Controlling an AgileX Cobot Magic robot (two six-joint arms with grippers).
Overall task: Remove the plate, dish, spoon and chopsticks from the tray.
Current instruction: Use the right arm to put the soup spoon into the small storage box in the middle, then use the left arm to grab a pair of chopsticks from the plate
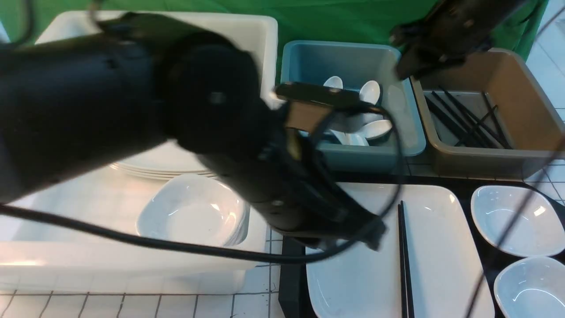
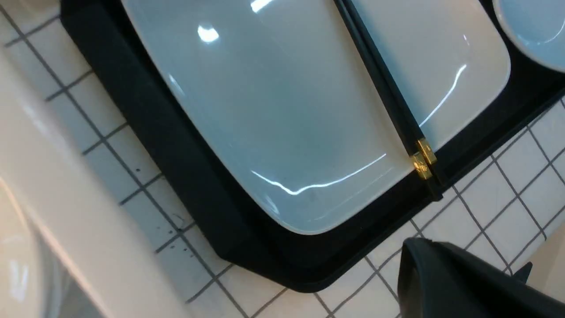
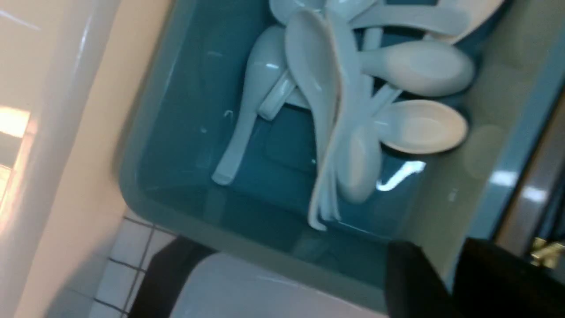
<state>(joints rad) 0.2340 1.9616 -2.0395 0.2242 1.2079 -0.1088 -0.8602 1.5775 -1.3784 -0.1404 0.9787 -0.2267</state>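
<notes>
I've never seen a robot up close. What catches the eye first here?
A big, blurred black robot arm stretches across the left and middle of the front view. Under its tip, a large white plate lies on a black tray, with two black chopsticks lying on it. Behind the tray, a teal bin holds a heap of white spoons.

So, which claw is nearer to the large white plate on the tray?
Left. The left claw hangs by the near edge of the plate, close to it. The right claw is well beyond the plate, up over the teal bin.
</notes>
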